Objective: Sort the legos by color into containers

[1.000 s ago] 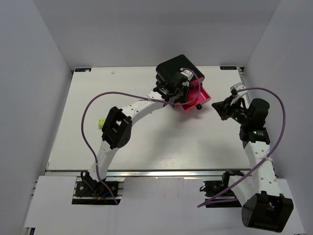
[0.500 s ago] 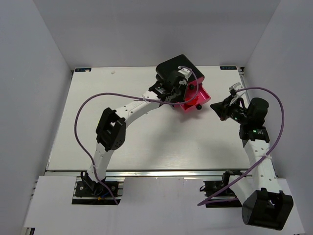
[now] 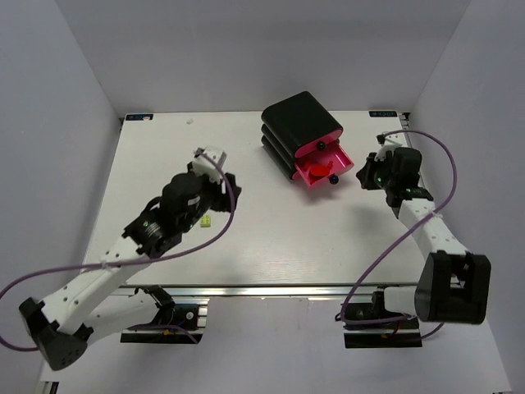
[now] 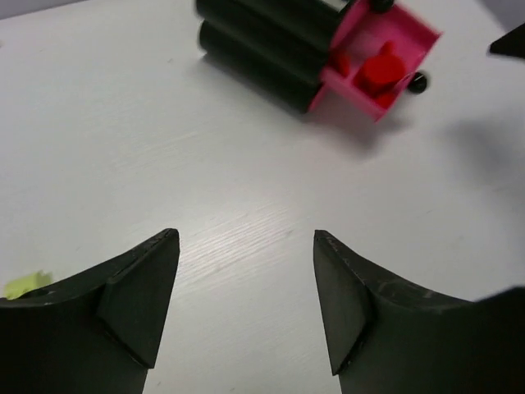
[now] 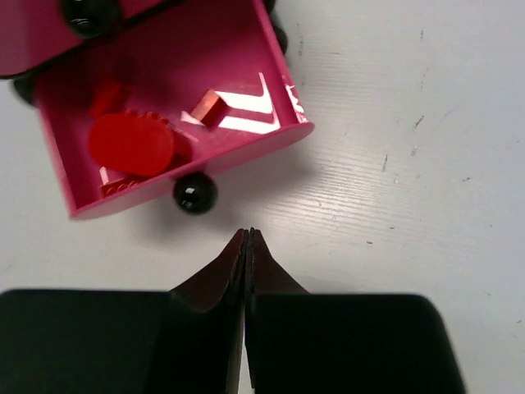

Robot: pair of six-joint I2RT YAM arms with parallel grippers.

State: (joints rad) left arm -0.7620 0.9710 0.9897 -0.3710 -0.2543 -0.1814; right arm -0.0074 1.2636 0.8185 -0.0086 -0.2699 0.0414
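The black cabinet (image 3: pixel 299 119) stands at the back of the table with its middle pink drawer (image 3: pixel 345 158) pulled open. Red legos (image 3: pixel 321 168) lie inside the drawer, and they also show in the right wrist view (image 5: pixel 131 144) and the left wrist view (image 4: pixel 381 66). My left gripper (image 3: pixel 231 188) is open and empty over the bare table left of the cabinet (image 4: pixel 262 41). A yellow-green lego (image 3: pixel 204 221) lies by my left wrist and shows in the left wrist view (image 4: pixel 25 285). My right gripper (image 3: pixel 367 174) is shut and empty, its tip (image 5: pixel 248 235) just short of the drawer's dark knob (image 5: pixel 194 193).
The top and bottom drawers are closed, and a second knob (image 5: pixel 86 12) shows above the open drawer (image 5: pixel 246 148). White walls stand on three sides of the table. Purple cables trail from both arms.
My left arm has pulled back from the open drawer to the left middle of the table. My right gripper has moved lower, still near the drawer's knob.
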